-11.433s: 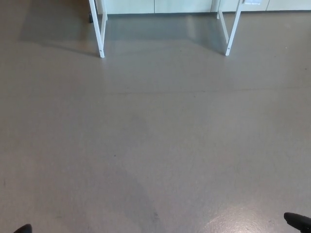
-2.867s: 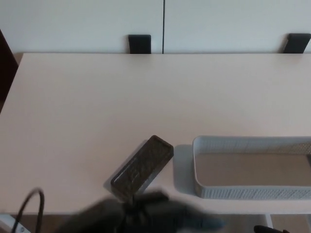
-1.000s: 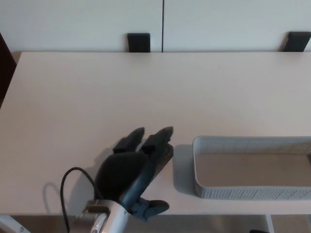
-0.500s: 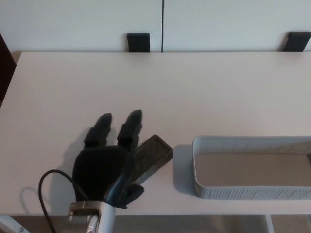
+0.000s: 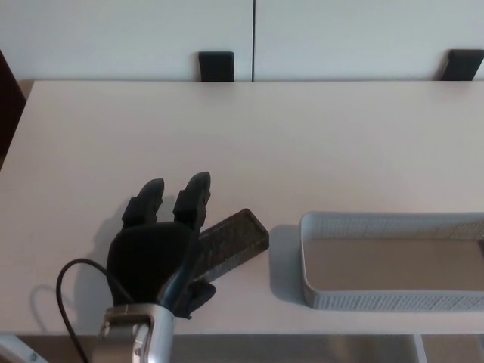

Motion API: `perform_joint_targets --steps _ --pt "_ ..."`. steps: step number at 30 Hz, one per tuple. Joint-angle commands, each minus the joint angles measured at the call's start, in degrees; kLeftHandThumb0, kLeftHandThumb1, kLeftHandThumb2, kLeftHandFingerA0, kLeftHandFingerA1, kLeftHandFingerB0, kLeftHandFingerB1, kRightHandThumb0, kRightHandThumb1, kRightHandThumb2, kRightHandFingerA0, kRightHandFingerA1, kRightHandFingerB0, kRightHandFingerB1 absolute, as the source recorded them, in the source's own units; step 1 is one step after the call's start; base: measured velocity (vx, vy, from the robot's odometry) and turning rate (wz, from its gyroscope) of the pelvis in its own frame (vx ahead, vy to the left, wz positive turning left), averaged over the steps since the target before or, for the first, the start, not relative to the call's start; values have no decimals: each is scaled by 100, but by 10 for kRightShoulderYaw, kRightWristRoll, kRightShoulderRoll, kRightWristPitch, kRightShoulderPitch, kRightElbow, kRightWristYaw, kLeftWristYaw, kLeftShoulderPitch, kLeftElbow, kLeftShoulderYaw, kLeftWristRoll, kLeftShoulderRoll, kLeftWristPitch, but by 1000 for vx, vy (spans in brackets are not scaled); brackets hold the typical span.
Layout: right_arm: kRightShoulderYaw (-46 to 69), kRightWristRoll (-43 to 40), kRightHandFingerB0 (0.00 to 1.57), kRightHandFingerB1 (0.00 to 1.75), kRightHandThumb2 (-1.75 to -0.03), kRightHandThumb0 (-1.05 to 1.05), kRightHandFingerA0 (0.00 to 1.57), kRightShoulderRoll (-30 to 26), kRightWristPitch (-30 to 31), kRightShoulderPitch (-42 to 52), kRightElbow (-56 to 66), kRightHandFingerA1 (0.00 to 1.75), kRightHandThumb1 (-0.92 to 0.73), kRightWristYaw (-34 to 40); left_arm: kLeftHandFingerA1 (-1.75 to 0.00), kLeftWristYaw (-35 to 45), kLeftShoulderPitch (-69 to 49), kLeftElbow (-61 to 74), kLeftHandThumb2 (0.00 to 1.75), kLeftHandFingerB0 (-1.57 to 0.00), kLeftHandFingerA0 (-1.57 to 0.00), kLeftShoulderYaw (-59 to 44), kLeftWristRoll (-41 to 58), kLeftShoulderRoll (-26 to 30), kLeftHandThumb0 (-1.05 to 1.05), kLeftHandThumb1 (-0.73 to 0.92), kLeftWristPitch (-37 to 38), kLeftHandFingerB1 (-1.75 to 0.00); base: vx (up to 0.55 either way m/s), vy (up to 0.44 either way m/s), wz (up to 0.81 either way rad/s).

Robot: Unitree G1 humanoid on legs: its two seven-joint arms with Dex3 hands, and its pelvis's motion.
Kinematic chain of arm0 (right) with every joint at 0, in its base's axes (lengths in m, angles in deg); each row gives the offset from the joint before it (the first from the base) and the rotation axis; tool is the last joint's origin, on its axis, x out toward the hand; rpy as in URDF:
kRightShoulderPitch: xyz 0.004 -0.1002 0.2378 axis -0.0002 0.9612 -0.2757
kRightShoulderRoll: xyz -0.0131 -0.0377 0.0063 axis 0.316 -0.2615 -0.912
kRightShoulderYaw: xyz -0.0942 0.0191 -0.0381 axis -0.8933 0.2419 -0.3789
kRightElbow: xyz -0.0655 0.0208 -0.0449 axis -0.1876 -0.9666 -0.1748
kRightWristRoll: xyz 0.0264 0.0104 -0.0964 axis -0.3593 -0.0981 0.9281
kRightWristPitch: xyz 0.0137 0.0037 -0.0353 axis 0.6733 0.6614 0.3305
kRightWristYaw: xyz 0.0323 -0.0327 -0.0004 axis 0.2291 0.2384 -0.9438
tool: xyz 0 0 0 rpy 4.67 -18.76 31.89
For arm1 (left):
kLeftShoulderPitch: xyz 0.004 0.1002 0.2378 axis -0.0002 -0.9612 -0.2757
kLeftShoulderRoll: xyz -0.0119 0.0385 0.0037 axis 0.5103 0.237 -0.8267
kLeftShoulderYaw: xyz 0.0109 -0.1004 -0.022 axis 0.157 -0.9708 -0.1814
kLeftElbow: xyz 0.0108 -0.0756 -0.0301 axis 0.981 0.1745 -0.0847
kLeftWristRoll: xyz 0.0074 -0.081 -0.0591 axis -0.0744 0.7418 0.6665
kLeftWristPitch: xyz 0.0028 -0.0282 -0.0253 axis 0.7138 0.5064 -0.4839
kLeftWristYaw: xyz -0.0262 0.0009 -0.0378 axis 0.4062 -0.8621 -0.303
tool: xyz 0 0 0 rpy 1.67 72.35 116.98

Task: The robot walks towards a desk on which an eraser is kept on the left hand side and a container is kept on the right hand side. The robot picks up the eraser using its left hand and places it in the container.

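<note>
The left hand [image 5: 155, 253] lies low over the desk [image 5: 249, 136] near its front edge, its two fingers [image 5: 193, 198] stretched forward and spread, gripping nothing. Its right side covers the near end of the dark eraser [image 5: 233, 238] (lying flat, angled). Just beside that, to the right, sits the pale container [image 5: 389, 224].

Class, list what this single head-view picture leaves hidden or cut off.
1. Near end of the eraser: covered by the left hand, so any grip is unclear.
2. Right end of the container: cut by the picture's right edge.
3. Right hand: out of view.
4. Desk front edge: partly behind the left hand.
</note>
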Motion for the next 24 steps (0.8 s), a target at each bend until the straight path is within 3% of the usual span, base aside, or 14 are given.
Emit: perform_joint_targets --steps 1,3,5,6,7,10,12,13,18,19,21,22,23,24 --pt "1 -2 43 40 -57 -31 61 -7 -7 -1 6 45 -56 -1 -34 105 27 -11 65 -9 -7 -20 78 13 -50 36 -5 -25 0 0 0" --pt "1 -5 43 40 -56 -32 61 -7 -8 -2 5 45 -55 -5 -49 135 40 -17 84 0 -1 -32 112 21 -27 29 4 -47 0 0 0" --pt "1 -6 44 40 -56 -32 62 -8 0 -1 9 44 -55 -6 -48 173 62 -32 84 0 -1 -49 153 30 -27 28 11 -47 0 0 0" --pt "0 -4 42 48 -69 -39 56 -9 3 -1 11 52 -46 -5 -48 189 73 -40 84 0 -1 -58 171 33 -27 28 13 -46 0 0 0" --pt "0 -1 45 40 -56 -33 62 -11 0 -6 7 44 -55 -7 -48 201 85 -46 84 0 -1 -62 180 37 -28 27 12 -46 0 0 0" --pt "-1 0 45 40 -56 -32 62 -13 -1 -11 3 45 -55 -8 -48 212 99 -55 84 0 -1 -67 189 41 -28 27 12 -46 0 0 0" --pt "1 -6 42 48 -69 -39 57 -9 7 -13 4 53 -46 -9 -48 219 116 -71 83 -1 -2 -69 194 43 -27 26 12 -46 0 0 0" --pt "0 -4 45 40 -56 -33 63 -11 5 -15 1 45 -54 -9 -31 219 119 -76 54 -16 -20 -67 193 43 -46 45 11 -27 0 0 0" --pt "-3 3 43 49 -70 -39 60 -17 4 -19 -2 53 -45 -10 -32 211 134 -104 54 -16 -23 -51 186 48 -46 44 14 -27 0 0 0" --pt "-5 5 43 48 -69 -38 60 -18 9 -18 1 52 -45 -9 -49 205 134 -110 83 -6 -7 -45 183 48 -26 25 18 -48 0 0 0" --pt "-8 10 43 48 -69 -39 60 -21 12 -18 6 52 -45 -6 -50 201 136 -117 84 -6 -7 -35 177 50 -26 26 15 -48 0 0 0" --pt "-9 11 43 48 -69 -38 60 -22 12 -20 6 52 -45 -6 -32 204 139 -118 55 -17 -23 -31 175 51 -48 47 9 -27 0 0 0" --pt "-10 11 43 48 -70 -39 59 -23 13 -20 8 52 -45 -7 -49 208 142 -121 86 -6 -7 -22 169 54 -27 28 4 -48 0 0 0" --pt "-10 10 42 48 -70 -39 59 -24 12 -20 9 52 -45 -8 -32 211 144 -120 55 -18 -23 -16 165 55 -49 49 -1 -27 0 0 0"
